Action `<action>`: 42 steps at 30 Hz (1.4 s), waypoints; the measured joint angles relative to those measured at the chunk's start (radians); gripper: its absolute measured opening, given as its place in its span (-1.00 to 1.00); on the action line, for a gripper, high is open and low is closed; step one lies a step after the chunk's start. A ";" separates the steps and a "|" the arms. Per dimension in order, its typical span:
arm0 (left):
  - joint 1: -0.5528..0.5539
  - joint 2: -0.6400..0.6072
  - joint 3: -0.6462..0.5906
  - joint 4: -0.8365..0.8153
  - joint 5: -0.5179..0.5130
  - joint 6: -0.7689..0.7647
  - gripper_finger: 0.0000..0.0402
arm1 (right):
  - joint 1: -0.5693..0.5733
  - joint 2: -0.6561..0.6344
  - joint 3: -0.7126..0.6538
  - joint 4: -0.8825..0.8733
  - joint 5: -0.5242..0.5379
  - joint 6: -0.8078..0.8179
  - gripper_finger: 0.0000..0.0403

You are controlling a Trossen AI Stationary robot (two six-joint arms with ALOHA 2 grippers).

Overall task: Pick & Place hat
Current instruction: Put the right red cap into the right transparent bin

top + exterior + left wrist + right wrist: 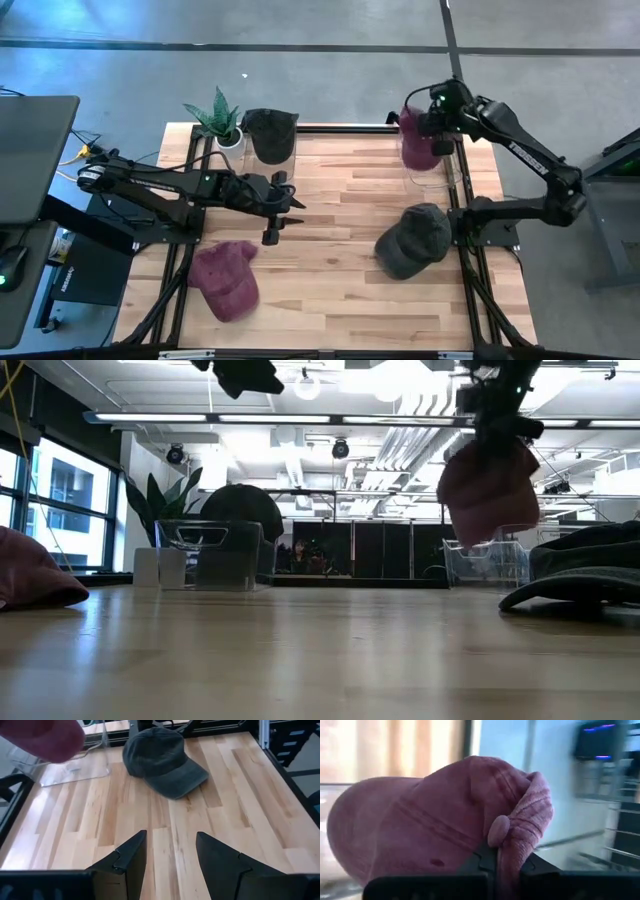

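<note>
A maroon cotton baseball cap (416,138) hung in the air above a clear plastic bin (445,172) at the right rear corner of the wooden table (340,250). The right gripper (506,862) pinched a fold of its fabric between fingers pressed together, and the cap dangled below it. A dark grey-green cap (415,239) lay on the table in front of that bin, near the right edge. A second maroon cap (227,280) lay near the left front of the table. The left gripper (171,851) hovered over the table's left middle, fingers spread apart and holding nothing. At the left rear stood another clear bin holding a dark cap (270,131), beside a small potted plant (219,121)
</note>
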 joint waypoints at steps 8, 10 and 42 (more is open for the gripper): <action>0.000 0.000 0.000 -0.002 -0.014 0.000 -0.18 | 0.037 -0.039 -0.012 0.015 0.031 0.008 -0.99; 0.000 0.000 0.000 -0.004 -0.014 0.000 -0.18 | 0.037 -0.039 -0.055 0.032 -0.014 0.005 -0.98; 0.000 0.000 0.000 0.003 -0.021 0.009 -0.18 | 0.108 -0.037 -0.393 0.455 0.300 -0.342 -0.77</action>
